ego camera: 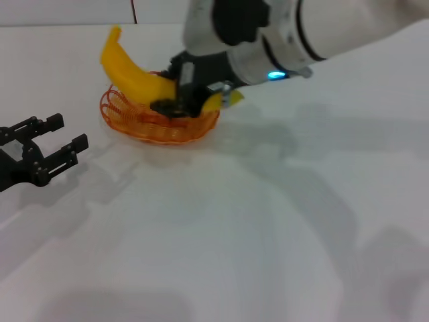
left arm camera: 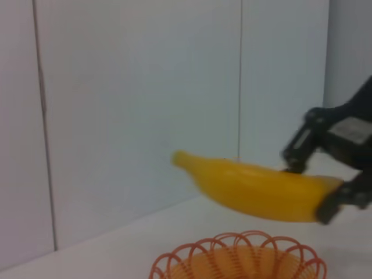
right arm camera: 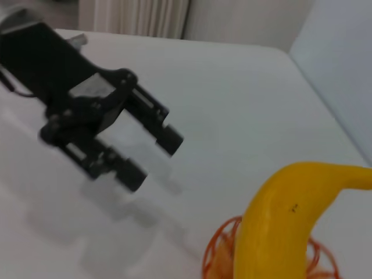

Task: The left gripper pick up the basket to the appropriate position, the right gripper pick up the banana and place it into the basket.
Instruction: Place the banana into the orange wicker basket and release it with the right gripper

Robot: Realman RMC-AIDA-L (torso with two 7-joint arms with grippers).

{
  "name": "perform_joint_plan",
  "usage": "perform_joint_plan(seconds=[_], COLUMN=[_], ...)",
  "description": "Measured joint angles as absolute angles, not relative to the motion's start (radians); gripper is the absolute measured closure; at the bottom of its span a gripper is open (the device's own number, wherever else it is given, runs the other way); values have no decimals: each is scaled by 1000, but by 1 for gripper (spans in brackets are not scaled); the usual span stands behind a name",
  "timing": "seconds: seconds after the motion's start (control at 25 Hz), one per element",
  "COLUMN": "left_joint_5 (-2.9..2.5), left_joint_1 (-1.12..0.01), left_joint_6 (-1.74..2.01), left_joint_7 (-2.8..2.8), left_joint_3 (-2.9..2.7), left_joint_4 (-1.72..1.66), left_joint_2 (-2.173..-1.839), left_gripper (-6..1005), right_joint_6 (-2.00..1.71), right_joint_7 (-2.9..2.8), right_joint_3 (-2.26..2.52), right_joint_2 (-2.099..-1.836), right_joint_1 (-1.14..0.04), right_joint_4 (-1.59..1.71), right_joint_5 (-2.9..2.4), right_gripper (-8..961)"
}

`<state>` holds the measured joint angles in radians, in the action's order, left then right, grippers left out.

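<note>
From the head: my right gripper (ego camera: 175,94) has its fingers clamped on the banana (ego camera: 134,70), tilted over the basket (ego camera: 161,121) on the bench (ego camera: 268,215). My left gripper (ego camera: 50,151) sits well apart, fingers spread, empty.

Left wrist: the banana hangs just above the basket's rim. It looks smooth and slippery, so a mid-body grip seems safest.

Right wrist: banana close, left gripper beyond.

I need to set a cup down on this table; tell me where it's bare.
The wide stretch of table in front of the basket, nearer the robot, is bare. The strip between the basket and the left gripper, jaws open, is narrow. The basket itself is in use: the right gripper holds the banana over it.
</note>
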<state>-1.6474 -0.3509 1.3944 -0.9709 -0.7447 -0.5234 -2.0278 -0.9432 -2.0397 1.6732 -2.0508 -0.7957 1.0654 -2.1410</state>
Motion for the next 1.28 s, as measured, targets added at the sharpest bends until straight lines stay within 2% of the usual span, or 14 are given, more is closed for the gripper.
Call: perform_joint_plan(seconds=[0.6, 1.04, 1.24, 1.28], left_joint_5=[-1648, -1649, -1649, -1649], left_joint_1=[-363, -362, -354, -352], left_joint_6=[1393, 1393, 1393, 1393], left_joint_7=[-969, -969, -969, -969], left_joint_3=[-751, -753, -753, -753], left_joint_4=[-515, -515, -515, -515], left_joint_2=[-2029, -2029, -2029, -2029], left_gripper=[383, 383, 383, 383], right_joint_6=[-733, -708, -740, -750], right_joint_7=[-2082, -2100, -2101, -2097], right_joint_3=[1811, 1831, 1816, 1807], right_joint_2=[-2057, -2056, -2051, -2049], right_joint_1=[-895, -895, -861, -845], right_joint_4=[921, 900, 956, 977], right_joint_5=[-2138, -2138, -2131, -2130], right_gripper=[473, 472, 247, 243])
